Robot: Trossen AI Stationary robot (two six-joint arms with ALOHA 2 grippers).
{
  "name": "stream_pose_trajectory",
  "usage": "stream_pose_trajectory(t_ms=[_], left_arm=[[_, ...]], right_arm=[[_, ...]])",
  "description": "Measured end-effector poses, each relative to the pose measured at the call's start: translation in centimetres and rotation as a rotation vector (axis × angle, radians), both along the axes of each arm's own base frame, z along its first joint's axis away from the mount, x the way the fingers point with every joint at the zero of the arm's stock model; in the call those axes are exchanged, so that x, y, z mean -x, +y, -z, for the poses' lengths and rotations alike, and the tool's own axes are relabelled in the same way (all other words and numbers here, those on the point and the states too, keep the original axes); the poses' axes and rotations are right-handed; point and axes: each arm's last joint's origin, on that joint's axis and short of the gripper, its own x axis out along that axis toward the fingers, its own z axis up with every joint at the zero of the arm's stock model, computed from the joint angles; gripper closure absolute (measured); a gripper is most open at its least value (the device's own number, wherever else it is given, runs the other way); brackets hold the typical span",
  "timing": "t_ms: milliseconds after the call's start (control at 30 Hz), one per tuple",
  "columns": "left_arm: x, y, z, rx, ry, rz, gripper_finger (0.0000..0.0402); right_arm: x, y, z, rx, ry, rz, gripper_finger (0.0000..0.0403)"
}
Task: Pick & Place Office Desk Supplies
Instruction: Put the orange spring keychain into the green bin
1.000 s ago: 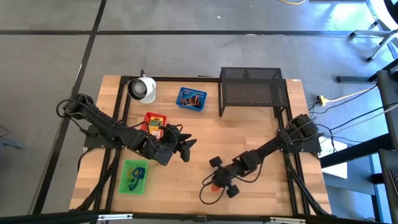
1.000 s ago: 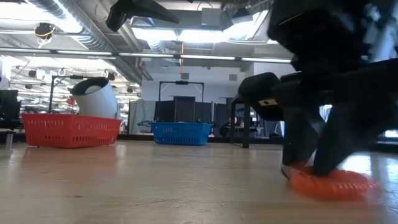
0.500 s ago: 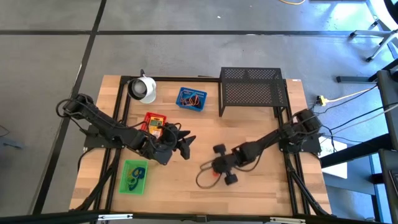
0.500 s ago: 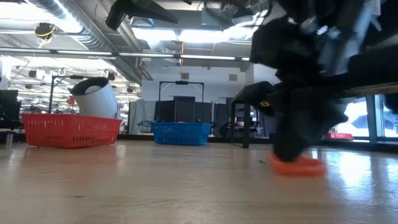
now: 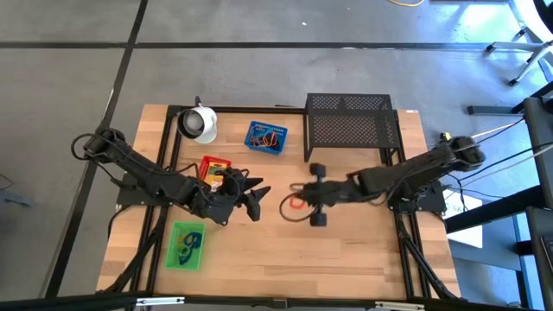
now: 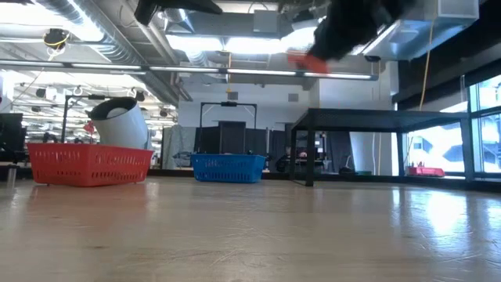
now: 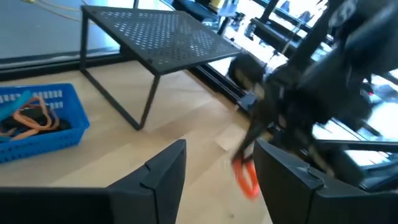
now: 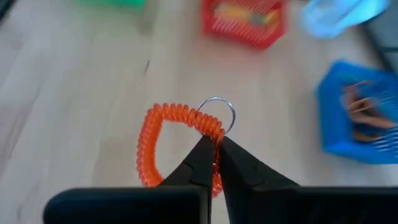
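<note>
Right tool (image 8: pixel 214 163) is pinched on an orange coil (image 8: pixel 155 155) with a metal ring (image 8: pixel 219 114), carried in the air just in front of the rack (image 5: pixel 350 125), toward the blue tray (image 5: pixel 266 137). That tray already holds orange loops, so it's my guess for the drop.

To do it well: keep the grip shut until the whole coil hangs over the tray, then lower before release, since the dangling loop can catch the rim.

Left tool (image 7: pixel 211 180) is partly open, empty, hovering beside the red tray (image 5: pixel 214 168), well clear of the rack.

Hard to tell: the low view cuts off the right tool at its top edge; green tray (image 5: pixel 186 245) contents are unclear.
</note>
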Motion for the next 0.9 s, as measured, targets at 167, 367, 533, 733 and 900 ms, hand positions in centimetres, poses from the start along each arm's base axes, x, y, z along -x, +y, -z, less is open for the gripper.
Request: stream_pose_trajectory(t_ms=[167,367,533,733,900], left_arm=[[-0.6,0.1,-0.2,0.011,0.016,0.131,0.0208],[-2.0,0.3,-1.2,-0.078,-0.061,0.253,0.0196],[-2.5,1.1,-2.2,-0.147,-0.125,0.251,0.0185],[-2.7,1.7,-2.6,-0.286,-0.099,0.230,0.0172],[-2.7,2.0,-3.0,-0.438,-0.052,0.161,0.0171]], right_arm=[[1.1,-1.1,-3.5,-0.002,-0.186,0.109,0.0389],[1.0,-1.2,-5.8,-0.012,-0.363,0.096,0.0391],[0.7,-1.2,-6.5,0.064,-0.426,0.074,0.0391],[0.5,-1.3,-7.4,0.227,-0.492,0.058,0.0389],[0.4,-1.3,-7.9,0.365,-0.518,0.002,0.0388]])
